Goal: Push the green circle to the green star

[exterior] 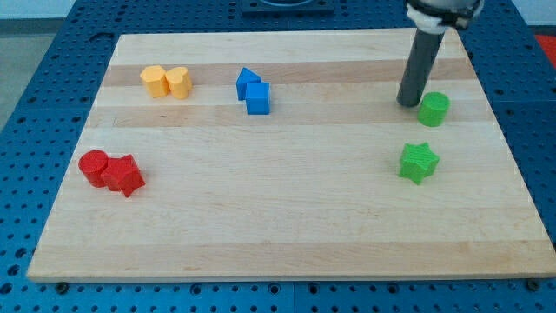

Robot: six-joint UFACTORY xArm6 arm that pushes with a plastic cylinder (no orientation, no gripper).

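The green circle (433,109) stands on the wooden board near the view's right edge, in the upper part. The green star (418,162) lies just below it, slightly to the left, with a small gap between them. My tip (408,103) is at the end of the dark rod, right beside the green circle on its left side, touching or almost touching it. The rod comes down from the view's top.
Two yellow blocks (166,82) sit together at the upper left. A blue triangle-like block and a blue cube (253,91) sit together at the upper middle. A red circle and a red star (111,171) sit together at the left. The board's right edge (512,156) is near the green blocks.
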